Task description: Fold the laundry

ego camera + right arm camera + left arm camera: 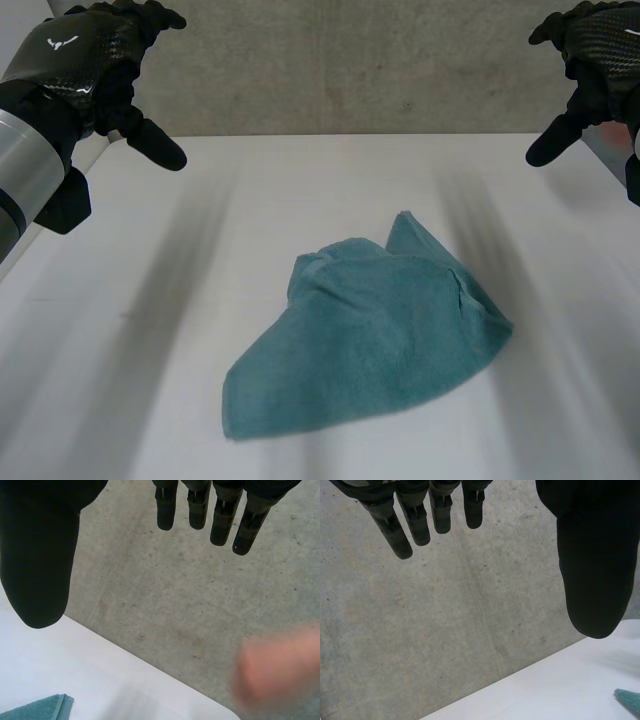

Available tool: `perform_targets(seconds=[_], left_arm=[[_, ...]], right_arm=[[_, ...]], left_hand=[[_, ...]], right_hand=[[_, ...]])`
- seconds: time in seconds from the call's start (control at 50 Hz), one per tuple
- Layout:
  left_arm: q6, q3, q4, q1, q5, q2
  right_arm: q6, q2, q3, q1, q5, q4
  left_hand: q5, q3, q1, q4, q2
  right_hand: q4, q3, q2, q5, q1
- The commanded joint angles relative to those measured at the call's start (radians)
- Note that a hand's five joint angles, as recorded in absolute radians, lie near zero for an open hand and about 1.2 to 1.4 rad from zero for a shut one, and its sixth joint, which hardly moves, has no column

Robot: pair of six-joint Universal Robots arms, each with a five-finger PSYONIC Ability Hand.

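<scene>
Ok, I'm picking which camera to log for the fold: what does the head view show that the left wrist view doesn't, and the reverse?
Head view: the whole teal cloth, crumpled mid-table, and the right hand raised clear of it. Left wrist view: the left hand from the palm side, fingers straight, thumb apart, nothing held. Shared: the left hand, the white table, the concrete wall, and the cloth, of which the wrist view catches a small bit.

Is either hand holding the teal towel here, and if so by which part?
Nothing is held. The left hand and right hand are open, clear of the towel on the table.
</scene>
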Motion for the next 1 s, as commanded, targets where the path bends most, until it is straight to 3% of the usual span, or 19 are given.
perform_targets(seconds=[0.02,0.26,0.42,0.52,0.66,0.78,0.9,1.0], left_arm=[[0.004,-0.003,0.000,0.000,0.004,-0.011],[0.011,-0.041,0.019,-0.041,0.009,-0.100],[0.024,-0.018,0.050,-0.166,0.009,-0.247],[0.142,0.048,0.165,-0.277,0.009,-0.431],[0.282,0.135,0.227,-0.336,0.035,-0.622],[0.353,0.189,0.231,-0.339,0.073,-0.758],[0.362,0.192,0.233,-0.339,0.081,-0.792],[0.366,0.186,0.231,-0.337,0.097,-0.787]], right_arm=[[-0.002,0.006,0.006,-0.003,-0.065,-0.001],[-0.103,0.046,0.013,-0.035,-0.173,0.039],[-0.224,0.117,0.053,-0.034,-0.176,0.105],[-0.229,0.150,0.150,-0.041,-0.177,0.088],[-0.225,0.149,0.295,-0.106,-0.180,-0.011],[-0.225,0.143,0.424,-0.166,-0.189,-0.132],[-0.225,0.147,0.492,-0.218,-0.231,-0.162],[-0.222,0.165,0.494,-0.251,-0.284,-0.162]], left_hand=[[-0.048,-0.043,-0.026,-0.031,-0.030],[-0.038,-0.033,-0.016,-0.022,-0.020],[-0.009,-0.004,0.013,0.008,0.009],[-0.006,-0.001,0.016,0.011,0.012],[0.006,0.011,0.028,0.022,0.024],[0.275,0.280,0.297,0.292,0.293],[0.505,0.510,0.527,0.521,0.523],[1.017,1.022,1.039,1.034,1.035]], right_hand=[[-0.059,-0.040,-0.048,-0.056,-0.028],[-0.059,-0.040,-0.048,-0.056,-0.028],[-0.059,-0.040,-0.048,-0.056,-0.028],[-0.059,-0.040,-0.048,-0.056,-0.028],[-0.059,-0.040,-0.048,-0.056,-0.028],[-0.059,-0.040,-0.048,-0.056,-0.028],[-0.059,-0.040,-0.048,-0.056,-0.028],[-0.059,-0.040,-0.048,-0.056,-0.028]])
